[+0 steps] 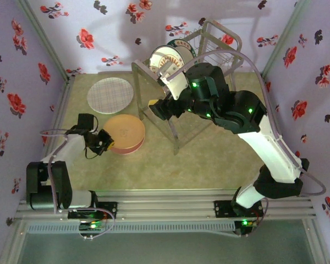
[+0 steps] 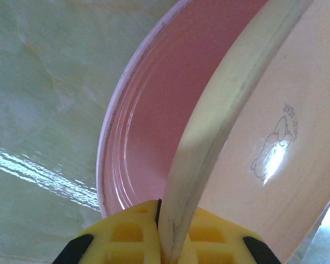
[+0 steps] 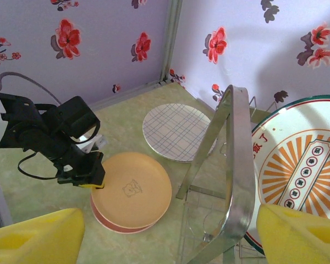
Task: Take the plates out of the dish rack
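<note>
Glossy yellow plate (image 2: 286,137), shiny metal rack (image 3: 239,165)

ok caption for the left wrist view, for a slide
Left tool pinching the rim of the yellow plate, over the pink plate.

A white grid plate (image 1: 110,95) lies flat on the table, back left. Just in front of it, a yellow plate (image 1: 125,131) with a small printed mark is held just above a pink plate (image 2: 154,121), offset so the pink rim shows. The silvery dish rack (image 3: 236,165) stands upright at the back, holding a sunburst plate (image 3: 297,170) and other plates (image 1: 165,59) on edge.
</note>
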